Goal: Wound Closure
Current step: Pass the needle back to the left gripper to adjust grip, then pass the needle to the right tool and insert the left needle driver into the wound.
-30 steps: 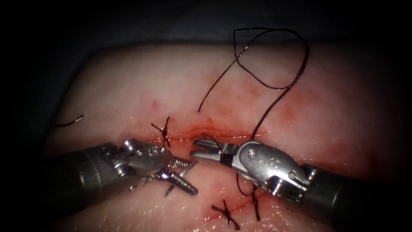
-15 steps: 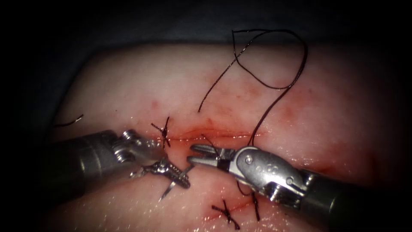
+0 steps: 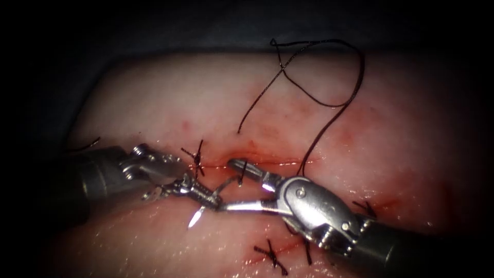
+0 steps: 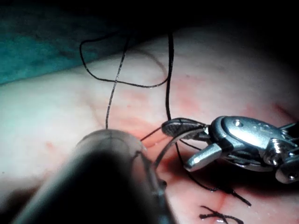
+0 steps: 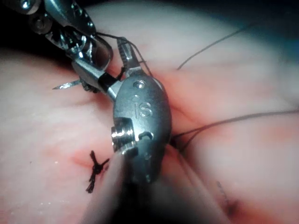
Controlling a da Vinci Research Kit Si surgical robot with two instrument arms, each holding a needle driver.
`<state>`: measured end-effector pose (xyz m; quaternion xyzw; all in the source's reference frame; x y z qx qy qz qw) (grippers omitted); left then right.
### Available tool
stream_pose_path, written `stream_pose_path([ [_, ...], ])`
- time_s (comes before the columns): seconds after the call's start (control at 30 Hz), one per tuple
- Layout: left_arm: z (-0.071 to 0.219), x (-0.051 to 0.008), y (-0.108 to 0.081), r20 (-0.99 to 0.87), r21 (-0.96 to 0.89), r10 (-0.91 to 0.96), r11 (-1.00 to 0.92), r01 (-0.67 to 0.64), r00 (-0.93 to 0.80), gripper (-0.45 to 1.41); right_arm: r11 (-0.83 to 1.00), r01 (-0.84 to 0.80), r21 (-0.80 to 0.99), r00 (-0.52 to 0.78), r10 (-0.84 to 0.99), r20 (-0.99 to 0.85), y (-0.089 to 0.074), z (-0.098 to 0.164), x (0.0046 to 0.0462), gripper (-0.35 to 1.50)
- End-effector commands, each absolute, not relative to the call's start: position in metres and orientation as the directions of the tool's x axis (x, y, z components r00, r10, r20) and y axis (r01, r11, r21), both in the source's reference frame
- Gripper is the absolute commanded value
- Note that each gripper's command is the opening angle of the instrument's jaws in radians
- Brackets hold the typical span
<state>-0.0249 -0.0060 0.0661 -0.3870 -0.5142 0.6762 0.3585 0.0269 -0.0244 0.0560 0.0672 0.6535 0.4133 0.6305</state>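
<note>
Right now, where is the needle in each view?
Endoscope: the needle lies just under the cut, free of the tissue. The left tool grips it a little behind its tip, and its tail sits between the right tool's open jaws.
Left wrist: the needle arcs towards the right tool's jaws.
Right wrist: the needle's tip sticks out past the left tool.
Shared landmark: the right tool's open jaws.

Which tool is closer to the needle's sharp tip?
Left. The left tool holds the needle just behind its tip, outside the tissue; the right tool, open, straddles the needle's tail end.
</note>
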Motion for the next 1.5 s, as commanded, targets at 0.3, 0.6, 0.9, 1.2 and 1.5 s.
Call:
stream_pose_path([
  [0.3, 0.0665, -0.0255, -0.0057, -0.183, -0.976, 0.895, -0.214, -0.030, -0.407, -0.45, 0.537, -0.471, 0.700, -0.311, 0.642, -0.701, -0.0239, 0.0569, 0.0273, 0.41],
  [0.6, 0.0669, -0.0257, -0.0056, -0.191, -0.978, 0.902, -0.209, -0.004, -0.388, -0.45, 0.500, -0.479, 0.721, -0.345, 0.649, -0.679, -0.0244, 0.0567, 0.0288, 0.14],
  [0.9, 0.0670, -0.0254, -0.0056, -0.197, -0.978, 0.909, -0.207, 0.011, -0.367, -0.45, 0.502, -0.485, 0.716, -0.345, 0.642, -0.684, -0.0248, 0.0569, 0.0299, 0.37],
  [1.2, 0.0671, -0.0254, -0.0057, -0.199, -0.978, 0.910, -0.208, 0.015, -0.363, -0.45, 0.499, -0.486, 0.717, -0.361, 0.633, -0.685, -0.0247, 0.0566, 0.0301, -0.18],
  [1.5, 0.0670, -0.0256, -0.0059, -0.208, -0.976, 0.911, -0.217, 0.013, -0.355, -0.45, 0.467, -0.535, 0.704, -0.341, 0.643, -0.686, -0.0248, 0.0568, 0.0305, -0.35],
])
